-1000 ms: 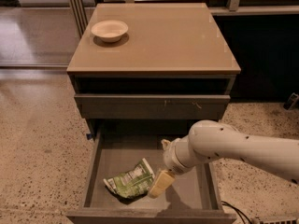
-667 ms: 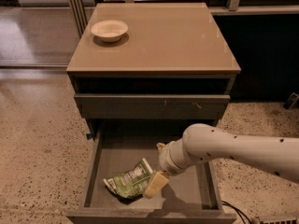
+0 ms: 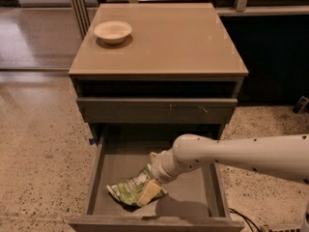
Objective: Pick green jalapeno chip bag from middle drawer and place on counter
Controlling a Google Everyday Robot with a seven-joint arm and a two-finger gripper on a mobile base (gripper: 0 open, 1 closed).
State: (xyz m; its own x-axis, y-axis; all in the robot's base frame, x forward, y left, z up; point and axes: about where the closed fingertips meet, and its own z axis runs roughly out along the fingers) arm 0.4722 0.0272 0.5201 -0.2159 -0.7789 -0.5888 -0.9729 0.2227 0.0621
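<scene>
Gleaming counter (image 3: 169, 42), speckled floor (image 3: 38, 144); jaws at bag (image 3: 126, 190) in drawer (image 3: 120, 161)

Counter (image 3: 193, 42): glossy tan, plain.
Bowl (image 3: 112, 31), far left on counter: cream-white, unpatterned.
Cabinet (image 3: 145, 111): flat grey.
Drawer (image 3: 193, 197), pulled out near: grey-brown, plain.
Bag (image 3: 124, 191), in drawer: green foil, white label panel, white ends.
Pincer (image 3: 148, 190), down in the drawer at the bag's right end: pale yellow-tan.
Arm (image 3: 241, 153), from the right: white with scattered small dark dots.
Floor (image 3: 38, 178): beige, dark-speckled.
</scene>
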